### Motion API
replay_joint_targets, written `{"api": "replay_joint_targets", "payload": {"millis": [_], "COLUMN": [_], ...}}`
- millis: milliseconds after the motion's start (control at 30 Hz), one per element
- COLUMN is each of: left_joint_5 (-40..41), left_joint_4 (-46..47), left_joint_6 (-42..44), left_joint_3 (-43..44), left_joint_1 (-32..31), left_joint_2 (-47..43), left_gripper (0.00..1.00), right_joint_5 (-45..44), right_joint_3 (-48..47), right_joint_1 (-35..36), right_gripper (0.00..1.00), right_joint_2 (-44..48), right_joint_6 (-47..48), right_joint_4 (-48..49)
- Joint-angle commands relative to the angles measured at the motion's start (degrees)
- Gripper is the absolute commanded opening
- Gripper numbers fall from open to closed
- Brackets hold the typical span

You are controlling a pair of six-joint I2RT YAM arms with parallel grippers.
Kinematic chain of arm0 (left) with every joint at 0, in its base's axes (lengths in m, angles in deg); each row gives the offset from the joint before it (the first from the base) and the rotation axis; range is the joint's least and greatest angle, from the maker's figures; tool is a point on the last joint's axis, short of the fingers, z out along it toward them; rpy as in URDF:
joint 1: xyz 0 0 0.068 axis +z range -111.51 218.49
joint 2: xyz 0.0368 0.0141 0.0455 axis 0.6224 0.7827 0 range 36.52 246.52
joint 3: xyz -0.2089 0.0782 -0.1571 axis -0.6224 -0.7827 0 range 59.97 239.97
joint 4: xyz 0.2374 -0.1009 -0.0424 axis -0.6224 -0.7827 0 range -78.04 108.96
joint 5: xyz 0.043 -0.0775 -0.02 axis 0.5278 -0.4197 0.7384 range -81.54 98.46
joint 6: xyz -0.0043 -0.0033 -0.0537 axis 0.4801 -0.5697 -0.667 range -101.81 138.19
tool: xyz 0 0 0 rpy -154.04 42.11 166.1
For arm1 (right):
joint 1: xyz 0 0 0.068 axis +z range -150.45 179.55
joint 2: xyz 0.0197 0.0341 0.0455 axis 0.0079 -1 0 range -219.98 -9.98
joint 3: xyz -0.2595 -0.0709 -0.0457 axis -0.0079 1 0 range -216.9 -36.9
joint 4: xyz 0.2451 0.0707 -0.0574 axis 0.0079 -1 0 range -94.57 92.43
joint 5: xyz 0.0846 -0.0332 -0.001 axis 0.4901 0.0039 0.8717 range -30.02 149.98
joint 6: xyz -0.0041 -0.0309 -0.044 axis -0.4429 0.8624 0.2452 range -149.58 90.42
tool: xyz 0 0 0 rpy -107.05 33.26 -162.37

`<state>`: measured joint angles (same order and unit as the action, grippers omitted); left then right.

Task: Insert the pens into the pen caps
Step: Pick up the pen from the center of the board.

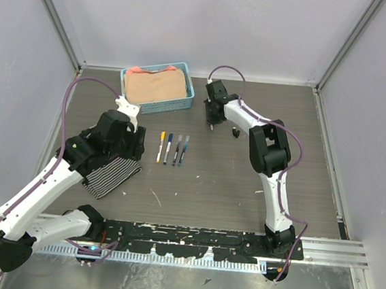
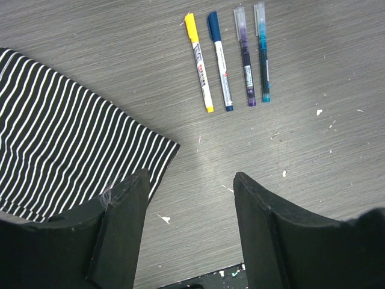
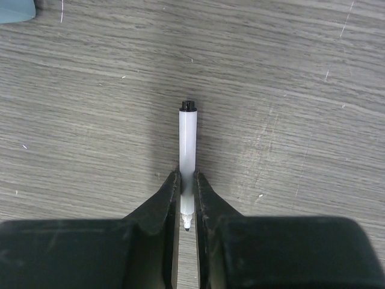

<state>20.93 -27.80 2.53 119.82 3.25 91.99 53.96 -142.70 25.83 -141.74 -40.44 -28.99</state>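
Nearest, the left claw [image 2: 189, 205] hangs open and empty over the grey wood-grain desk [image 2: 313, 156], with a black-and-white striped cloth [image 2: 54, 138] just to its left. A little farther, four capped pens [image 2: 221, 66] lie side by side with their caps pointing away: yellow, dark blue, purple and teal. These look finished, so the work now seems to concern the last pen.

Farther and to the right, the right claw [image 3: 187, 176] is clamped shut on a thin white pen [image 3: 187, 138]. The barrel sticks out ahead of the fingers and ends in a black plug, while its small dark writing tip sits back between the fingers. Whether it is lifted or lying flat is unclear. A small black cap [image 1: 236, 131] lies on the desk just right of that claw.

The next move probably calls for freeing the tip, lining it up with the cap's mouth and pushing it in, perhaps with the left claw steadying the cap.

Farthest left, a blue plastic basket [image 1: 169, 107] holds a peach cloth [image 1: 156, 86].
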Motion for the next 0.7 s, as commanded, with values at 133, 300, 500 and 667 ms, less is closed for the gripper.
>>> {"api": "replay_joint_targets", "payload": {"millis": [133,300,500,667], "left_joint_5": [-0.76,-2.31,-1.85,0.63], "left_joint_4": [1.62,2.35,2.52,2.66], "left_joint_6": [0.19,-0.15,-0.42,-1.22], "left_joint_3": [-0.31,-0.1,0.51,0.45], "left_joint_1": [0.27,0.31,0.35,0.35], "left_joint_2": [-1.11,-1.53,-1.56,-3.39], "left_gripper": [0.65,0.66,0.65,0.66], "right_joint_5": [0.23,1.56,0.07,2.62], "right_joint_3": [10.42,23.86,38.63,48.3], "right_joint_1": [0.36,1.41,8.14,15.85], "right_gripper": [0.05,0.05,0.05,0.05], "right_joint_2": [12.67,24.35,37.05,45.09], "right_joint_6": [1.92,1.19,1.42,2.69], "right_joint_4": [4.86,8.01,9.76,11.55]}}
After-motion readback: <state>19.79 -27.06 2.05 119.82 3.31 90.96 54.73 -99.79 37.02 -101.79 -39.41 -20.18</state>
